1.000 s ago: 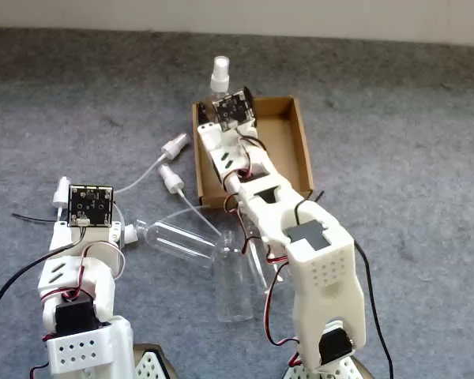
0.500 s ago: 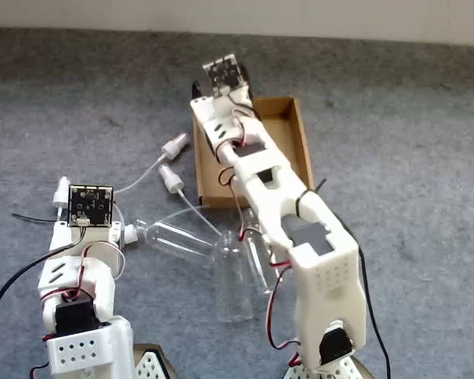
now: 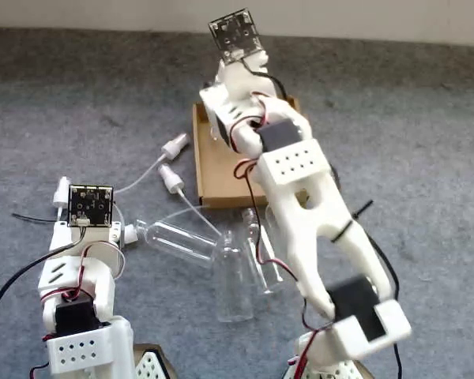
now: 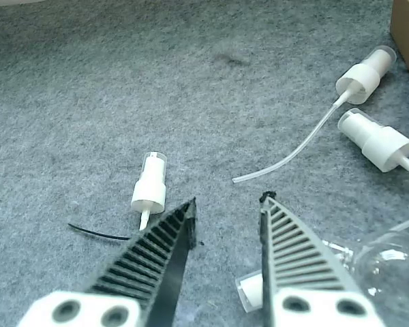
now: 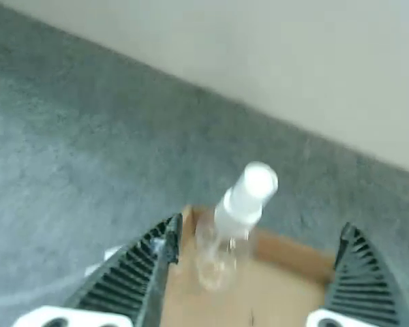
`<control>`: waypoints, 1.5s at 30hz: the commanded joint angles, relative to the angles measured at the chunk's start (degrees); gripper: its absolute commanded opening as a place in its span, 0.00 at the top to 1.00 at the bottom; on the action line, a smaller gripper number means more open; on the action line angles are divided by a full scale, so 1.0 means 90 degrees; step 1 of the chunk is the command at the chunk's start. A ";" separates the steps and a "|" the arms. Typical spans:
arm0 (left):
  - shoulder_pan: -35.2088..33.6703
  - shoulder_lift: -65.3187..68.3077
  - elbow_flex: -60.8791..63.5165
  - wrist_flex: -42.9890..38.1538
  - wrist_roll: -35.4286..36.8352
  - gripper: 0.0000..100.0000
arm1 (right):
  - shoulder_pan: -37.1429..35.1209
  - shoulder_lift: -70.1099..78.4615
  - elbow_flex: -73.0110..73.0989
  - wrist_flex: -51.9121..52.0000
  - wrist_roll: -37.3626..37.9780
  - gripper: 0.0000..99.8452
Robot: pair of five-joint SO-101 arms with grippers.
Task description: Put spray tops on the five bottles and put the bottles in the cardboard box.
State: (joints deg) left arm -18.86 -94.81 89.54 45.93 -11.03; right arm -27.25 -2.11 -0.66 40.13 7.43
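A clear bottle with a white spray top stands upright at the far end of the cardboard box. My right gripper hangs open above it, one finger on each side, not touching. In the high view the right arm reaches over the cardboard box. Four capless bottles lie on the carpet in front of the box. My left gripper is open low over the carpet, next to a loose spray top. Two more spray tops lie farther off.
Grey carpet covers the table. A thin black wire lies by the near spray top. A small white cap sits beside the neck of a lying bottle. The left arm stands at the front left.
My right arm has lifted up and back from the box end, its gripper now higher above the standing bottle. The left arm has not moved.
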 commanded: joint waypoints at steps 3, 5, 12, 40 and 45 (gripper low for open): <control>0.0122 -0.0073 -0.0034 -0.0166 -0.0029 0.85 | -0.0024 -0.1284 -0.0415 0.2545 -0.0010 0.72; 0.0122 -0.0073 -0.0024 -0.0166 -0.0029 0.85 | -0.0005 -0.1753 -0.0405 0.3248 -0.0010 0.72; 0.0122 -0.0073 -0.0024 -0.0166 -0.0029 0.85 | 0.0786 -0.3004 0.1021 0.4068 0.0684 0.71; 0.0132 -0.0073 0.0054 -0.0166 -0.0029 0.85 | 0.0923 -0.3697 0.6413 0.1060 0.0733 0.86; 0.0132 -0.0073 0.0054 -0.0166 -0.0029 0.85 | 0.0972 -0.3775 0.6540 0.1109 0.0703 0.91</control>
State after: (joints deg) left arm -18.86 -94.81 90.24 45.67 -11.03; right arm -18.46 -34.64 58.42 50.68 13.58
